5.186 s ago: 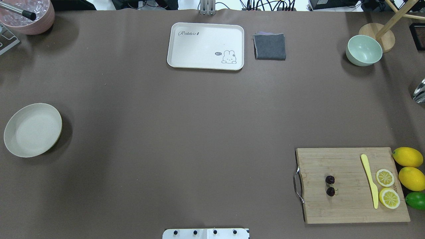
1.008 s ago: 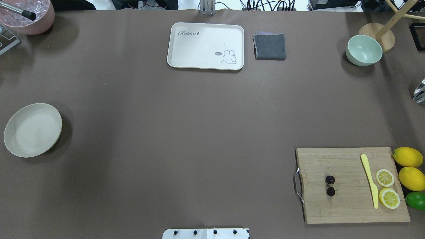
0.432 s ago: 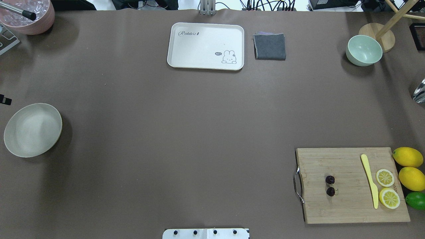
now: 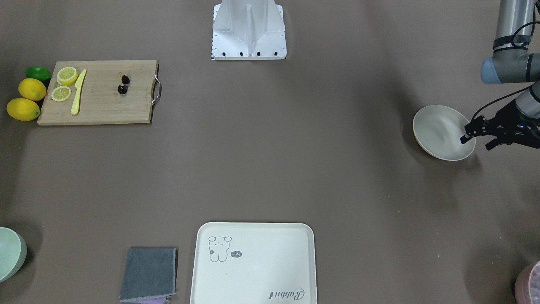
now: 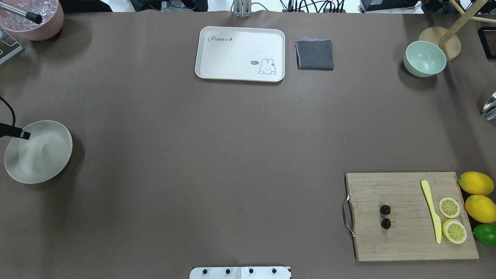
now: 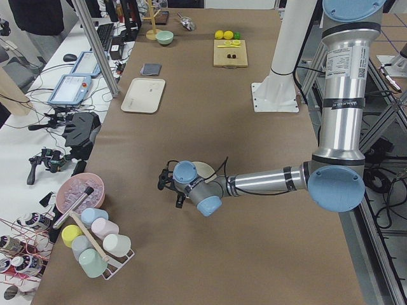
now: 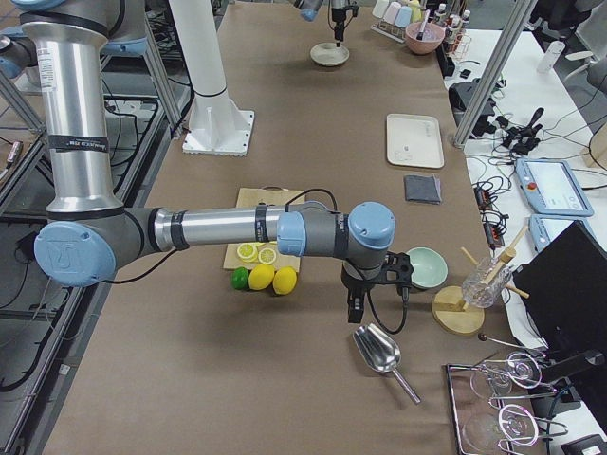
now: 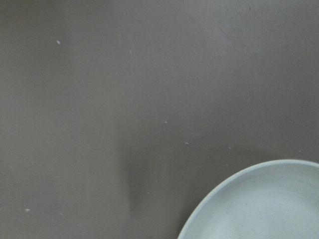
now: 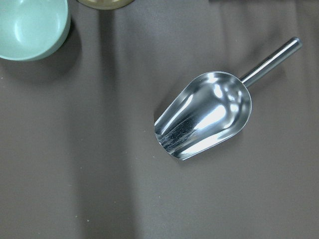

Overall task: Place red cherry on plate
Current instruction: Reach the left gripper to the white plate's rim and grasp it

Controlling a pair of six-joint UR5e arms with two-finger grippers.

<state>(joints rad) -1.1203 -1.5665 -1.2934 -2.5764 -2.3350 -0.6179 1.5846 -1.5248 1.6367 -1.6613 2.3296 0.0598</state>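
The red cherry [image 5: 385,217] is a dark pair lying on the wooden cutting board [image 5: 410,244] at the near right, also seen in the front view as the cherry [image 4: 123,84]. Far across the table at the left edge rests the cream plate [image 5: 42,155], holding nothing. My left gripper [image 4: 476,142] hovers open over the plate's outer rim [image 4: 457,154], and the left wrist view shows only a corner of the plate [image 8: 264,204]. My right gripper [image 7: 365,301] hangs beyond the lemons above a metal scoop [image 9: 204,117]. It is open.
On the board lie a yellow knife [image 5: 432,211] and two lemon slices [image 5: 449,207]; lemons [image 5: 476,183] and a lime [image 5: 486,233] sit beside it. A rabbit tray [image 5: 240,53], grey cloth [image 5: 314,54], green bowl [image 5: 425,59] and pink bowl [image 5: 33,19] line the far side.
My left gripper has come in from the left edge of the overhead view and now reaches over the plate's rim, casting a shadow in the plate. The cherry and board have not moved.
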